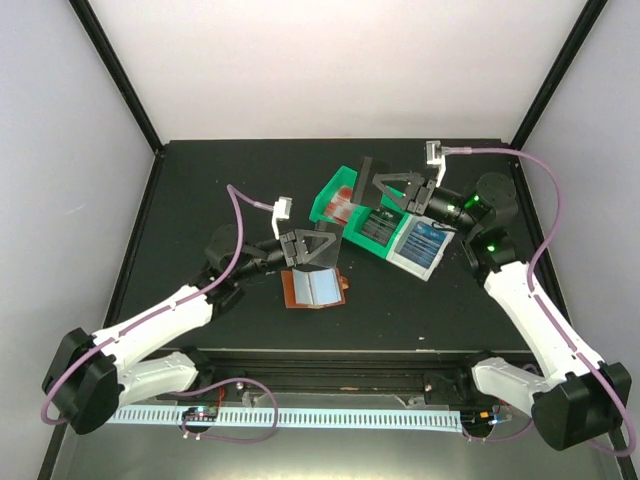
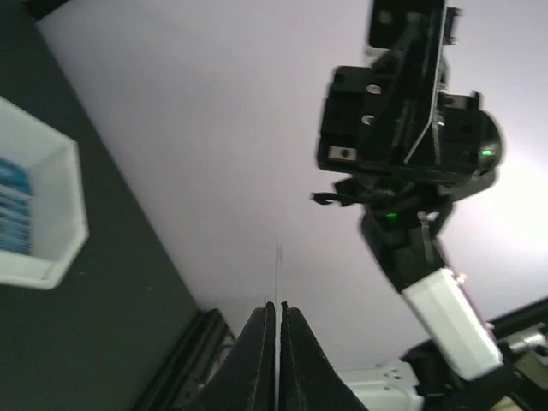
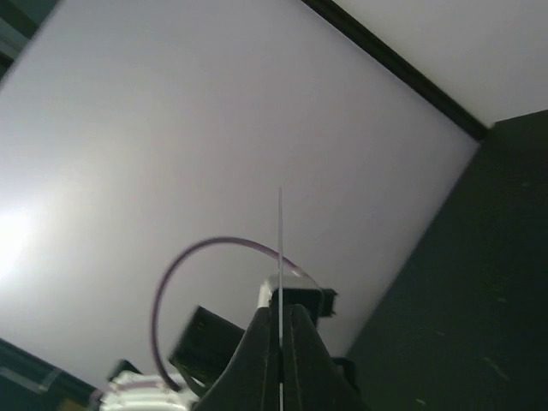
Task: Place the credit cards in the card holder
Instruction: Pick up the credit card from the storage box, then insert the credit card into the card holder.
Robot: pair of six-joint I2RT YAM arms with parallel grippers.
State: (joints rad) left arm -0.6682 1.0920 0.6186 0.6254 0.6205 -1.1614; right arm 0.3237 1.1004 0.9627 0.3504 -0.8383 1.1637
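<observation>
Closest to my left wrist camera, my left claw (image 2: pixel 276 308) is pressed narrow on a credit card (image 2: pixel 277 265). I see that card only edge-on, as a thin pale line rising from between the two dark fingers (image 2: pixel 257 360). From overhead, it hangs just above the far edge of the card holder (image 1: pixel 313 290).

My right claw (image 3: pixel 280 312) is closed the same way on a second credit card (image 3: pixel 280 231), also seen edge-on from its wrist camera. From above, that card stands dark and upright over the green bin (image 1: pixel 332 188).

The card holder lies open and flat on the black worktop (image 1: pixel 200 180), near the middle and a little left. It shows brown edges and a pale bluish inside.

Beyond it to the right, the green bin holds red cards (image 1: pixel 345 205). A white bin (image 1: pixel 443 258) sits against the green bin's right side with blue cards (image 1: pixel 425 240) in it. Between the red and blue stacks lies a dark stack with light print (image 1: pixel 378 228); I cannot tell which bin holds it.

Both arms reach inward from the near edge, and my two claws face each other across the bins. Purple cables (image 1: pixel 235 215) loop off each wrist.
</observation>
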